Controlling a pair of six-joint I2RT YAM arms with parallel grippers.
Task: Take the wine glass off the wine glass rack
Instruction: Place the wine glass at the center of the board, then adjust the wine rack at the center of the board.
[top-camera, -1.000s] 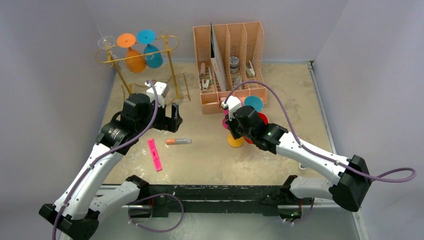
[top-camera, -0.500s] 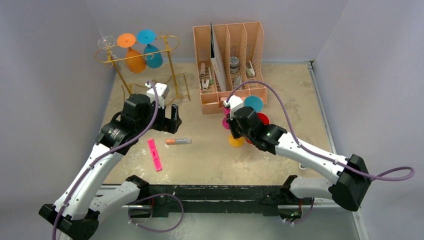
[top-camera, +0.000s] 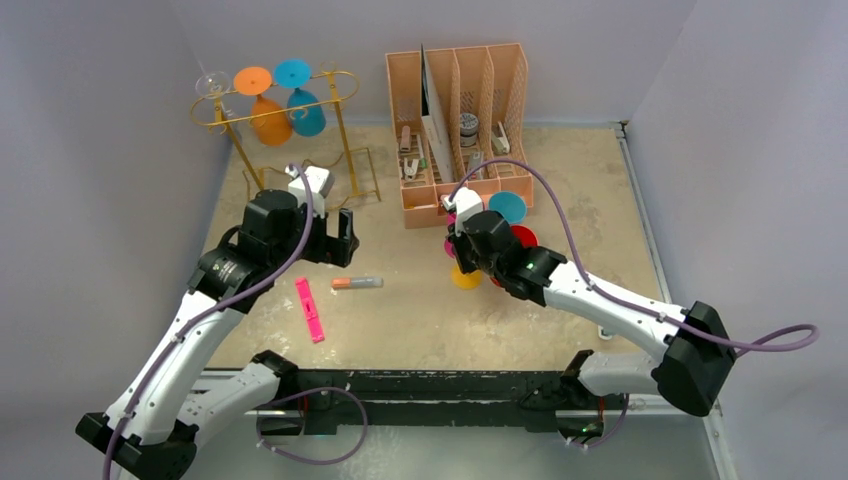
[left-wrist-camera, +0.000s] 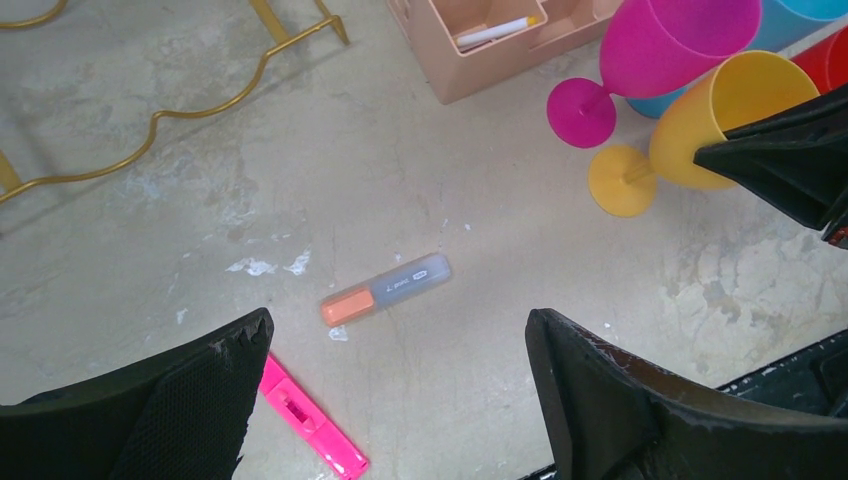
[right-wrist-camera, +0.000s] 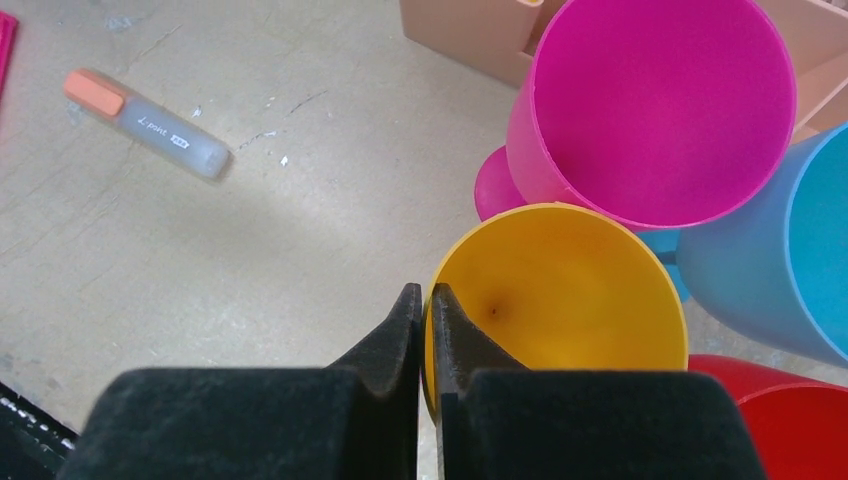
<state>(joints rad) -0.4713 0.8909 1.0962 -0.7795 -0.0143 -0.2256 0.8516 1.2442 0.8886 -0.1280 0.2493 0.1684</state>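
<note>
The gold wire wine glass rack (top-camera: 341, 120) stands at the far left. An orange wine glass (top-camera: 268, 118), a blue one (top-camera: 305, 115) and a clear one (top-camera: 213, 84) hang from it upside down. Its wavy base (left-wrist-camera: 200, 110) shows in the left wrist view. My left gripper (top-camera: 340, 238) (left-wrist-camera: 398, 325) hovers open over the table, in front of the rack, holding nothing. My right gripper (top-camera: 462, 248) (right-wrist-camera: 421, 300) is shut on the rim of a yellow wine glass (right-wrist-camera: 570, 290) (top-camera: 466, 278), one finger inside the bowl and one outside. The yellow glass's foot (left-wrist-camera: 620, 180) is low by the table.
Pink (right-wrist-camera: 650, 110), blue (right-wrist-camera: 790, 250) and red (right-wrist-camera: 780, 420) glasses crowd beside the yellow one. A peach desk organiser (top-camera: 460, 120) stands just behind them. An orange-capped highlighter (left-wrist-camera: 385, 290) and a pink box cutter lie on the table under my left gripper.
My right gripper has shifted slightly left and farther away, and the yellow glass has gone with it. The left arm has drifted a little to the left.
</note>
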